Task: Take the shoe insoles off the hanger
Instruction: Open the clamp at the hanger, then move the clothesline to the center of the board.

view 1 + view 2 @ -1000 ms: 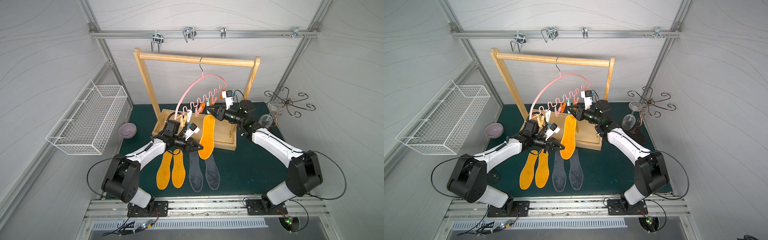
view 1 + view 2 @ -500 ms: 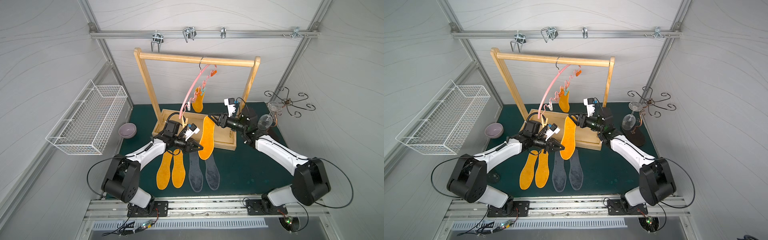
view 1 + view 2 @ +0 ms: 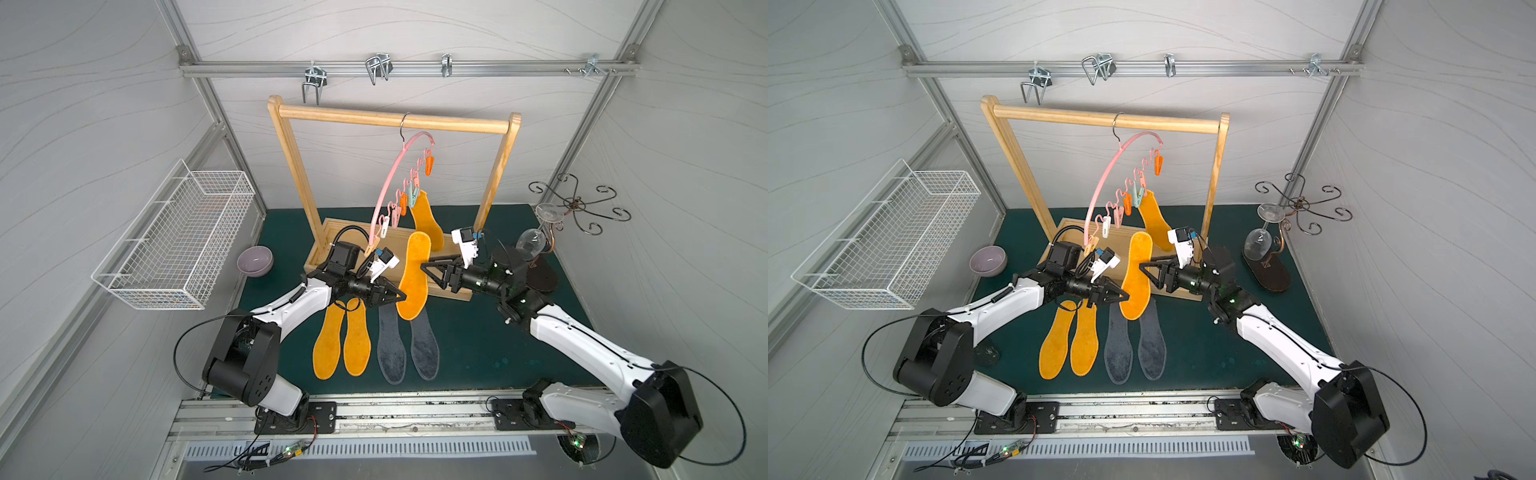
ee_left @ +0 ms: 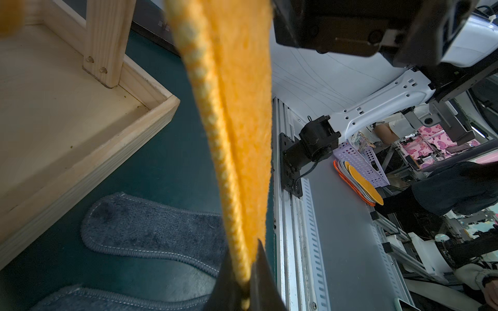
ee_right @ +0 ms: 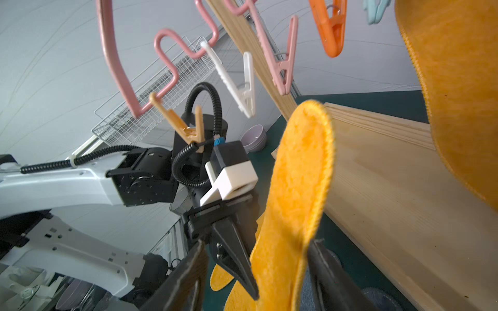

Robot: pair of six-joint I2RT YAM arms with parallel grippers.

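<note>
The thin pink hanger (image 5: 111, 62) has swung edge-on, with 1 fuzzy orange insole (image 3: 426, 224) clipped to it. The left end effector (image 3: 401, 297) stays clamped on a second orange insole (image 3: 411, 278). The right end effector (image 3: 430, 274) has dropped beside it, jaws spread open.

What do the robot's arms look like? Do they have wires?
The left arm and right arm have smooth white shells with chunky black joints. The left end effector and right end effector are black, with pointed triangular fingers. White-and-black camera boxes sit on the wrists; thin black cables loop around.
</note>
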